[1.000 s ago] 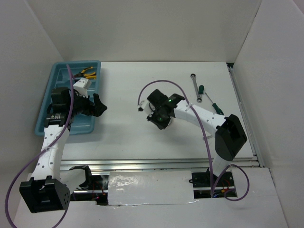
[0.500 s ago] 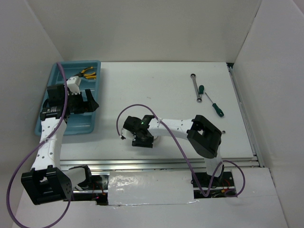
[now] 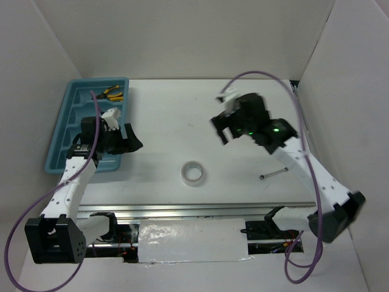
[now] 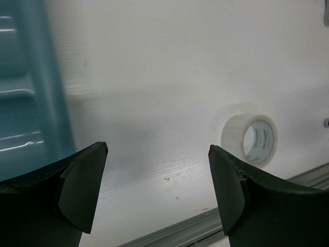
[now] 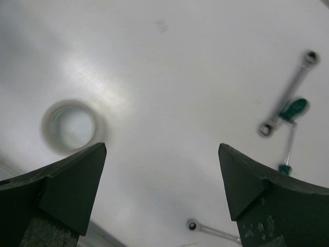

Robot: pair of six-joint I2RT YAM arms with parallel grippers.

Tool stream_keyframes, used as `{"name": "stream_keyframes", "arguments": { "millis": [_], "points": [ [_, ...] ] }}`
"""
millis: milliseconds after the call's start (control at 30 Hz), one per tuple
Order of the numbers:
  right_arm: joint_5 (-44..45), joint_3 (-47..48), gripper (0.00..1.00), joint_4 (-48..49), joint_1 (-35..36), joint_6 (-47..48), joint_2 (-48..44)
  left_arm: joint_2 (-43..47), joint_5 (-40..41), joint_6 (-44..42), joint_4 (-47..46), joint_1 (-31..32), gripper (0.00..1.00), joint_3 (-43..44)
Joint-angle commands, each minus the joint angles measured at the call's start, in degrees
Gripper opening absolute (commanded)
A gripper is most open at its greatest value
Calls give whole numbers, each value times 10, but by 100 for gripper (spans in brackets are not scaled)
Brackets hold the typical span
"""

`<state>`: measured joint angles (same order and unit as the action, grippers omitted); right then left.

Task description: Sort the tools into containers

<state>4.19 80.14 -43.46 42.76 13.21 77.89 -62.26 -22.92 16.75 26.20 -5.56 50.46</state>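
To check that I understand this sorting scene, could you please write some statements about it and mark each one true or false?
1. The tape ring lies on the table, outside the tray. True.
2. The pliers lie on the table beside the tape ring. False: they are inside the tray.
3. The left gripper and the right gripper are both open and empty. True.
4. The screwdriver is in the tray. False: it lies on the table beside a wrench.

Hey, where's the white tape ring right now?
Top view: the tape ring lies flat on the table near its front edge, about centre, right of the blue tray.
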Motion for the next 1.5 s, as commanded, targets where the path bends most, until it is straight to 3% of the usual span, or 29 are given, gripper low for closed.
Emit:
{"name": "stream_keyframes", "arguments": {
  "millis": [0, 133, 167, 333, 433, 533, 633, 767, 800, 900, 1000, 1067, 1167, 1233, 1267, 1333, 1467],
  "points": [
    [-82, -79, 98, 8, -174, -58, -111, -9, 29, 1, -37, 76, 93, 1],
    [-117, -147, 100, 13, -304, -56, -184, -51, 86, -40, -23, 204, 88, 29],
    [-117, -155, 100, 1, -324, -57, -191, -76, 126, -49, -16, 260, 87, 36],
    [-165, -208, 100, 1, -423, -96, -242, -205, 219, -76, 4, 416, 86, 103],
    [-206, -214, 100, -7, -486, -95, -252, -277, 226, -71, 12, 455, 85, 147],
    [-230, -201, 100, -28, -506, -87, -245, -339, 227, -63, 21, 469, 84, 186],
    [-249, -199, 100, -29, -516, -86, -237, -386, 247, -61, 27, 473, 77, 213],
    [-265, -199, 100, -22, -517, -88, -237, -425, 264, -66, 31, 473, 58, 228],
    [-267, -198, 100, -24, -518, -87, -235, -432, 273, -67, 32, 472, 44, 228],
    [-276, -199, 100, -28, -518, -83, -230, -429, 280, -75, 33, 464, 22, 228],
    [-277, -203, 100, -23, -516, -79, -228, -417, 263, -75, 48, 446, 9, 240],
    [-279, -201, 100, -23, -516, -80, -224, -404, 255, -81, 69, 430, 5, 254],
    [-283, -198, 100, -25, -512, -79, -221, -370, 258, -96, 105, 365, 0, 343],
    [-282, -199, 100, -21, -508, -79, -217, -361, 273, -110, 115, 287, 0, 388],
    [-281, -198, 100, -20, -507, -79, -216, -353, 300, -123, 106, 237, 0, 428],
    [-280, -198, 100, -19, -502, -79, -212, -346, 355, -160, 83, 195, 0, 459],
    [-276, -199, 100, -11, -498, -78, -209, -346, 508, -275, -64, 95, 0, 488]
  ]
}}
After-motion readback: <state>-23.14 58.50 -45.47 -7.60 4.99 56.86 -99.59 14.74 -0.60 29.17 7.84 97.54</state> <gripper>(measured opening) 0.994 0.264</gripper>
